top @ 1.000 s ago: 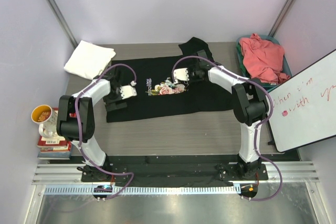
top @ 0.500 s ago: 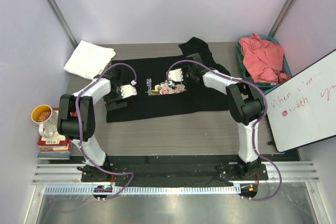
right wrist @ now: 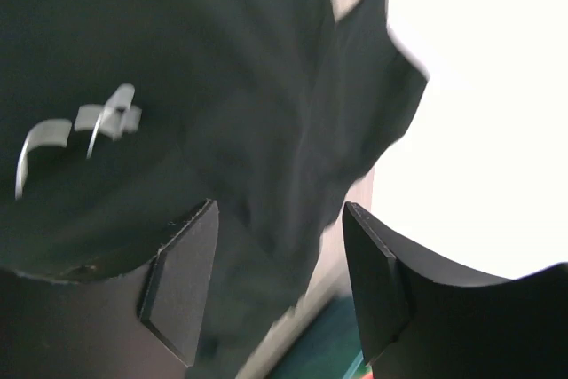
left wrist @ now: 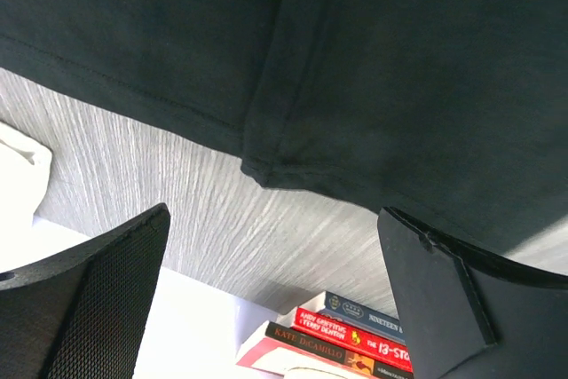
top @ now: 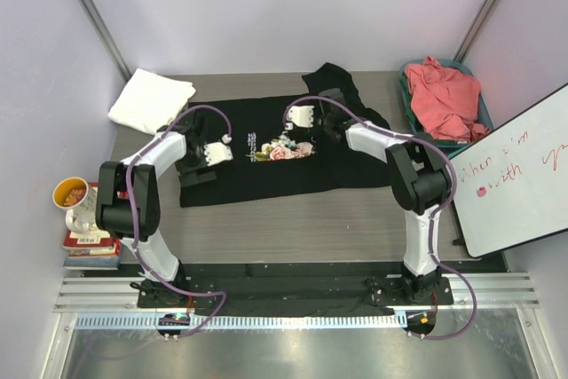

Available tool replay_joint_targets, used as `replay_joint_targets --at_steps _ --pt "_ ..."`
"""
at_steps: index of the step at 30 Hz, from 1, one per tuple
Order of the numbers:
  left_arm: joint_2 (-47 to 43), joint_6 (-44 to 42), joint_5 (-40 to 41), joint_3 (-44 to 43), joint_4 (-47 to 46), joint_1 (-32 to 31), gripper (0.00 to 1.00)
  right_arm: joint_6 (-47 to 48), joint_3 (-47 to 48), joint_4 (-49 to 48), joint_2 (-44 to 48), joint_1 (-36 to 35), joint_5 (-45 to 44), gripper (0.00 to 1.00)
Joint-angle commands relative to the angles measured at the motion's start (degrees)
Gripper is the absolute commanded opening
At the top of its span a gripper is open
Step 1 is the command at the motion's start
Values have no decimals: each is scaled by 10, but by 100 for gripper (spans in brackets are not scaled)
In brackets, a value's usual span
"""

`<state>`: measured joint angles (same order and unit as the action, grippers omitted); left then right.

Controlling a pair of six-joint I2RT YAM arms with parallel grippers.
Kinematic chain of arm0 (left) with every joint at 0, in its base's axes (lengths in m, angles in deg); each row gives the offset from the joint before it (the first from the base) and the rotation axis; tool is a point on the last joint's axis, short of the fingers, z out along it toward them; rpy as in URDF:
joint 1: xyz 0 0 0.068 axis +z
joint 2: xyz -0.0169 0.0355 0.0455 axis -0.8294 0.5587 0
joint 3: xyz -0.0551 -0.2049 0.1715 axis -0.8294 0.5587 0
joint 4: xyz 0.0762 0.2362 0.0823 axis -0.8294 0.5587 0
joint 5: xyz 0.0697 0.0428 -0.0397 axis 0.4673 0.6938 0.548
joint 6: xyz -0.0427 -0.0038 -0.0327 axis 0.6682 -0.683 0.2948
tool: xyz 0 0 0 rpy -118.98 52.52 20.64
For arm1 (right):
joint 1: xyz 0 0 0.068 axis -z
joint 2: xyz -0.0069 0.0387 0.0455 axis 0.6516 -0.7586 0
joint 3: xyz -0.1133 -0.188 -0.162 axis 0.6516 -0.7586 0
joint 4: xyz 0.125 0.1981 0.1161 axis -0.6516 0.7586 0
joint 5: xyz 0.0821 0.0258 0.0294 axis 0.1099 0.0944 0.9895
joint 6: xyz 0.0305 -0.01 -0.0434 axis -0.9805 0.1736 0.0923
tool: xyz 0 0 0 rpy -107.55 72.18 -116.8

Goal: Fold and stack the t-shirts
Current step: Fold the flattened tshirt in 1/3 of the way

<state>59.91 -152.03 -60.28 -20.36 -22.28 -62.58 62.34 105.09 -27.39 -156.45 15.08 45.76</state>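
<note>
Left claw (top: 213, 153) hangs with jaws spread wide over the left edge of the black t-shirt (top: 266, 179), which lies flat on the table (top: 293, 228). The right claw (top: 300, 116), jaws apart and empty, hovers just beyond its rose print. Farther back, the white t-shirt (top: 151, 99) sits folded at the left corner, and the pink t-shirt (top: 442, 93) is heaped in a basket (top: 486, 120) on the right.

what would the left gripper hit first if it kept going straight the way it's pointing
Most likely the black t-shirt. The open left gripper hangs right over its hemmed edge, so it would land on that hem or on the strip of bare grey table beside it. Depth is hard to judge from here.
</note>
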Motion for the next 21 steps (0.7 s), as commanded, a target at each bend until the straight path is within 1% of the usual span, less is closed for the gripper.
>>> replay_joint_targets --at_steps 1,2,3,4,5,7,9,10,11,13,14,18,21 --pt "-73 -23 -63 -3 47 2 100 -26 -30 132 137 27 25 63" --pt "-83 -41 -79 4 51 1 100 9 -63 193 158 37 39 61" --pt "-107 -51 -86 13 58 1 100 23 -87 205 180 41 59 61" --pt "-116 -62 -89 32 66 1 100 32 -108 215 221 46 64 61" --pt "-130 -74 -107 44 72 0 100 42 -143 246 238 50 70 59" --pt "-167 -102 -122 79 79 -5 100 48 -173 291 290 62 84 57" --pt "-192 -130 -142 104 82 -7 100 50 -210 319 319 70 94 56" --pt "-217 -139 -148 128 84 -8 100 52 -224 327 333 72 96 56" --pt "-228 -144 -156 139 84 -10 100 54 -252 340 357 71 97 56" --pt "-253 -157 -164 169 85 -21 100 62 -280 349 377 72 100 55" --pt "-259 -161 -162 178 87 -26 100 67 -303 354 386 72 100 55" --pt "-268 -164 -149 210 91 -45 100 64 -338 354 406 72 100 54" --pt "-258 -155 -141 223 80 -50 100 38 -351 352 398 72 95 49"
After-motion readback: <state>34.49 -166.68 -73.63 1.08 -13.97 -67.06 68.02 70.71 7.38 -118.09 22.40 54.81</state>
